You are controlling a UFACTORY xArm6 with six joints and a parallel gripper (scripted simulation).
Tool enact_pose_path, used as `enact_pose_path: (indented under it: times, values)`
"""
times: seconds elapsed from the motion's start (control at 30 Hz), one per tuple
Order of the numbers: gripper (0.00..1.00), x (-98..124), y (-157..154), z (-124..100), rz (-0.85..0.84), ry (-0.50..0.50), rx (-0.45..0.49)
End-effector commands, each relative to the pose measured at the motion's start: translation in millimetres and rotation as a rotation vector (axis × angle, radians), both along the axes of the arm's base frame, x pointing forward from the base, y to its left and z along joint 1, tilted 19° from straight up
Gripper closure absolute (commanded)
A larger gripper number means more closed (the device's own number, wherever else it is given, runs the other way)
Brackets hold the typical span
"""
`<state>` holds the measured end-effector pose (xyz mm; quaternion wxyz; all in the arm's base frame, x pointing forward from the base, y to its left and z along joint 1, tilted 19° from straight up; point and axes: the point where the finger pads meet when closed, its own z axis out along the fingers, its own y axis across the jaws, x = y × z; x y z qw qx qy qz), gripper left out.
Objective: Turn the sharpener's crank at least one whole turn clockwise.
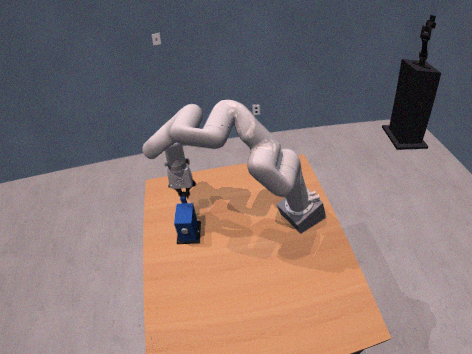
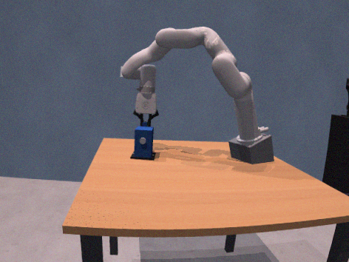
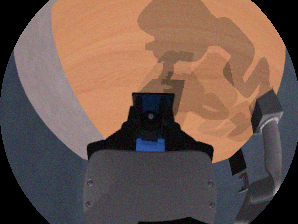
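Note:
The blue pencil sharpener stands on a dark base near the far left of the wooden table; it also shows in the exterior view. My gripper points straight down just above and behind its top, also seen from the front. The fingers are shut on the crank's blue knob, which sits at the top of its circle on the sharpener's far side. In the wrist view the fingers show as dark shapes beyond the gripper body. The sharpener's near face carries a small grey disc.
The arm's grey base block stands at the table's far right. The left table edge lies close to the sharpener. A black pedestal with a dark figure stands on the floor, far right.

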<state>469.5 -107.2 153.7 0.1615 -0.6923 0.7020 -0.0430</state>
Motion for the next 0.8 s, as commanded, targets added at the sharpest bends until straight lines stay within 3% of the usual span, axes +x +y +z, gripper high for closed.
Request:
enact_pose_path:
  times: [0.0, 0.77]
  values:
    - [1.00, 6, -1, 2, 0.000, -0.003, -0.001]
    - [1.00, 46, 3, -14, 0.000, -0.003, -0.001]
